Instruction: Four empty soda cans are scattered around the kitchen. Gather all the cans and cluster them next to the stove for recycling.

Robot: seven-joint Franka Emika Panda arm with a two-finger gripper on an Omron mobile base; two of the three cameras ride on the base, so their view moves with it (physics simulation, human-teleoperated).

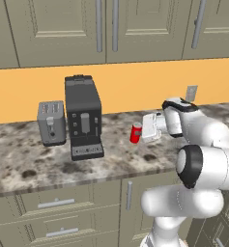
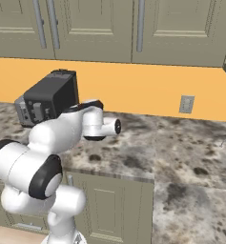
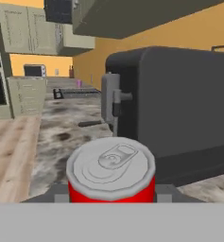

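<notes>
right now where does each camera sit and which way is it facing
Left base view: behind the arm's left, facing the counter; arm lower right, gripper at the red can.
Right base view: behind its right, same counter; arm lower left.
Hand view: on the hand, looking along the fingers, shut on the can.
Shared: the coffee machine and toaster in both base views.

Home kitchen. Evidence: speckled stone surface [image 1: 29, 164] over drawers and cupboard doors [image 1: 58, 205]; wall cabinets [image 1: 63, 29] above an orange backsplash [image 1: 29, 91]; toaster [image 1: 51, 123] beside a black coffee machine [image 1: 83, 117]; wall socket [image 2: 186, 104]; wooden floor [image 3: 9, 151].
</notes>
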